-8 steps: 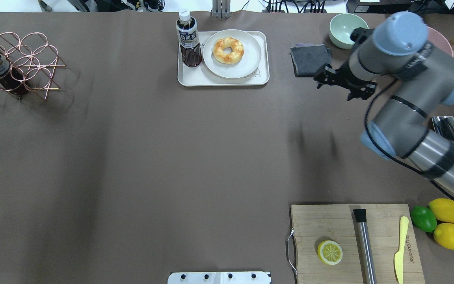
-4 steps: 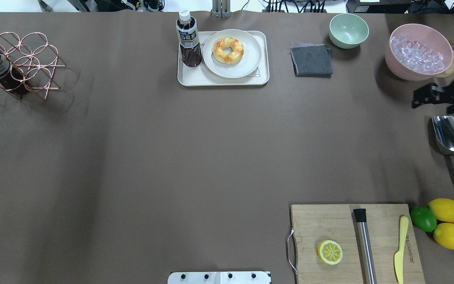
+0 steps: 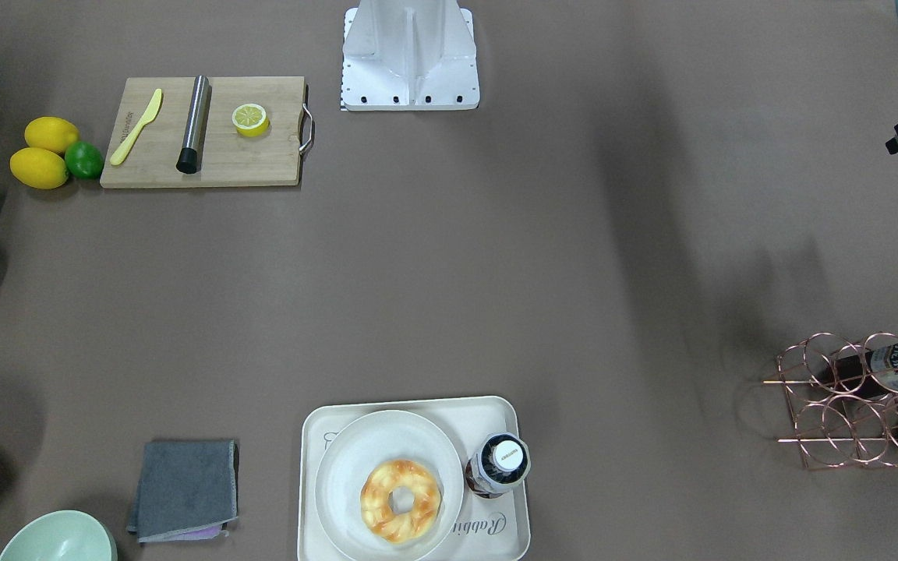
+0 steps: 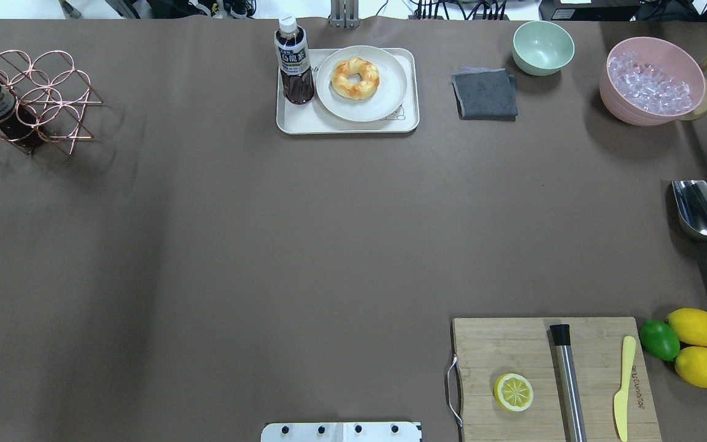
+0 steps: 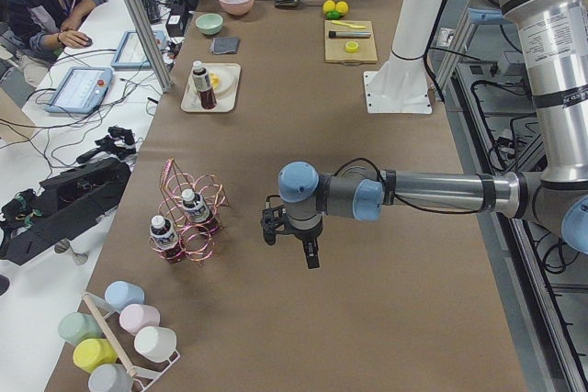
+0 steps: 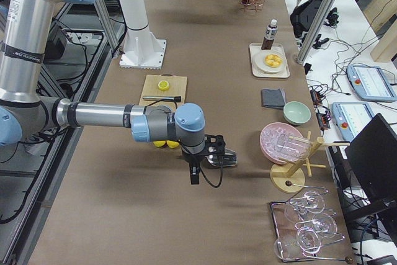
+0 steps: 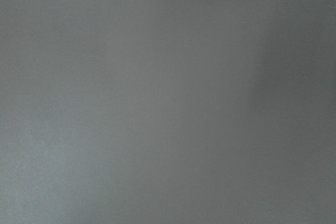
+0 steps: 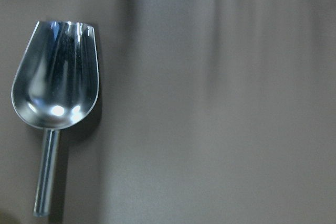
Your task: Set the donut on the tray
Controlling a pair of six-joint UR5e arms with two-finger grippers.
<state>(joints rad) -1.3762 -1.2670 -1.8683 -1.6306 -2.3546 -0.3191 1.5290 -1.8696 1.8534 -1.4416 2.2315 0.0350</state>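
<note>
The donut [image 4: 355,78] lies on a round white plate [image 4: 384,101] that sits on the cream tray [image 4: 304,123] at the far middle of the table. It also shows in the front-facing view [image 3: 401,500] on the tray [image 3: 496,413]. Neither gripper is in the overhead view. My left gripper [image 5: 289,238] hangs over bare table beside the copper rack, far from the tray. My right gripper [image 6: 211,147] hovers over bare table beside the metal scoop [image 8: 55,77]. Both are open.
A tea bottle [image 4: 294,61] stands on the tray beside the plate. A grey cloth [image 4: 485,92], green bowl [image 4: 542,46], pink ice bowl [image 4: 651,83] and scoop [image 4: 700,212] are on the right. A cutting board [image 4: 513,344] with a halved lemon is near right. A copper rack [image 4: 28,98] stands far left.
My right arm has pulled back from over the grey cloth toward the right edge and has left the overhead view. The donut, plate and tray have not moved.
</note>
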